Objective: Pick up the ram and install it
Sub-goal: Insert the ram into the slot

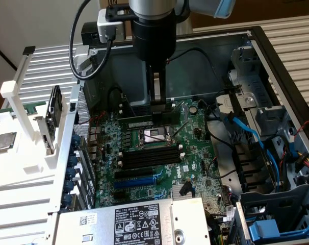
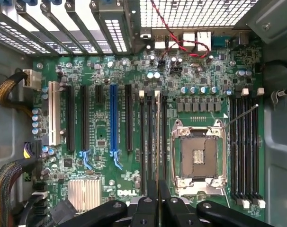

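The ram (image 1: 136,123) is a long, thin green stick, held level well above the motherboard on the near side of the CPU socket (image 1: 153,137). My gripper (image 1: 157,108) reaches straight down into the open computer case and is shut on the ram near its middle. In the wrist view the ram (image 2: 156,142) appears edge-on, running away from the black fingertips (image 2: 144,204) along the black memory slots (image 2: 144,142) beside the socket (image 2: 199,158). Its lower edge does not touch a slot.
More empty black slots with white end clips (image 2: 245,151) lie on the socket's other side. A long blue slot (image 2: 113,118), a silver heat sink (image 2: 84,194), blue cables (image 1: 246,132), the power supply (image 1: 139,222) and a white rack (image 1: 22,148) outside the case surround the work area.
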Motion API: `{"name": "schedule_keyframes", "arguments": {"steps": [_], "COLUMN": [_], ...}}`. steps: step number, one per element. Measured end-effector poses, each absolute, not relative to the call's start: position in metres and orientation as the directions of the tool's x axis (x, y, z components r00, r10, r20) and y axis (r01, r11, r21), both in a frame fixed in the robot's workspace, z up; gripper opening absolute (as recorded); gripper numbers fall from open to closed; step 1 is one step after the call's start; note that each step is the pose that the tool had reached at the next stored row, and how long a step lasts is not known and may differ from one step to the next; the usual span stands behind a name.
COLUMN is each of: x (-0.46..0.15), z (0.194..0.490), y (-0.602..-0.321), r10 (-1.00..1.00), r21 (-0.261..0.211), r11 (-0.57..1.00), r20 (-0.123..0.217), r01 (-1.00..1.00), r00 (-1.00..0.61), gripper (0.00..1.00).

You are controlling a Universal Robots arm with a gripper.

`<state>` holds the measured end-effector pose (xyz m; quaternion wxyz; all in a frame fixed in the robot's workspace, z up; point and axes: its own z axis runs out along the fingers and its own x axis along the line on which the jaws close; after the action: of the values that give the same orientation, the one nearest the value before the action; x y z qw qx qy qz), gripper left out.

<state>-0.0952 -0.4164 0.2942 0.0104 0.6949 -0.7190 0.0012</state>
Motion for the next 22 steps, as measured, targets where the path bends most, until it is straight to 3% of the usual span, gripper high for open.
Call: {"name": "schedule_keyframes", "arguments": {"steps": [18,22], "x": [-0.095,-0.095], "z": [0.278,0.276], "y": [-0.429,-0.431], "r10": [-0.999,-1.0], "r21": [0.012,0.012], "r11": [0.031,0.027], "r20": [0.014,-0.014], "r01": [-0.999,-1.0], "r00": [-0.031,-0.027], "gripper": [0.13,0.13]}}
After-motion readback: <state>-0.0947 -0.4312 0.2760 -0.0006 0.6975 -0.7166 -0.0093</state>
